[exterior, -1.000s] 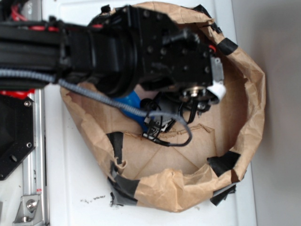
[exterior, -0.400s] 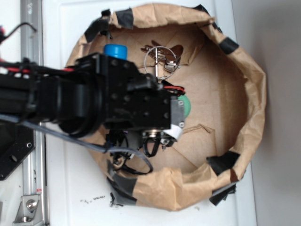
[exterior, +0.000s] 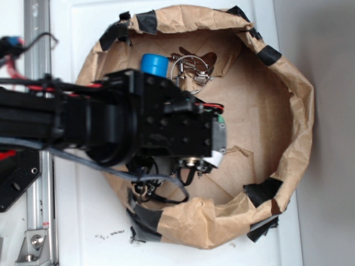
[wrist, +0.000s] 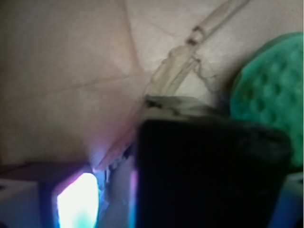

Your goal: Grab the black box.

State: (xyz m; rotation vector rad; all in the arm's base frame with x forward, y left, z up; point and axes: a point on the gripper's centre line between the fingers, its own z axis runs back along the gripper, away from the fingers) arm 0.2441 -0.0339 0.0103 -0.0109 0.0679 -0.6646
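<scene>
Black and glossy, filling the near half of the wrist view: box (wrist: 209, 175), flat on brown paper (wrist: 66, 85). Pincer (wrist: 180, 209) low over it, pale fingers (wrist: 76, 204) blurred at the near corners, box set between them; cannot tell whether clamped on it or merely astride. Just right of the box and a little farther off, dimpled green ball (wrist: 270, 90), close beside it, contact not clear. Beyond both, a creased paper floor with a torn ridge (wrist: 190, 52) running away to the far right.

Seen from outside: black arm (exterior: 111, 127) reaching in from the left, covering the left half of a crumpled paper ring (exterior: 299, 111) and hiding the box entirely. Ring patched with black tape (exterior: 263, 191), standing on a white table (exterior: 83, 221). Only a sliver of green showing at the arm's right end. At the arm's far edge, blue cap (exterior: 154, 64); just right of it, metal clips (exterior: 191, 69) on the paper floor near the far wall.
</scene>
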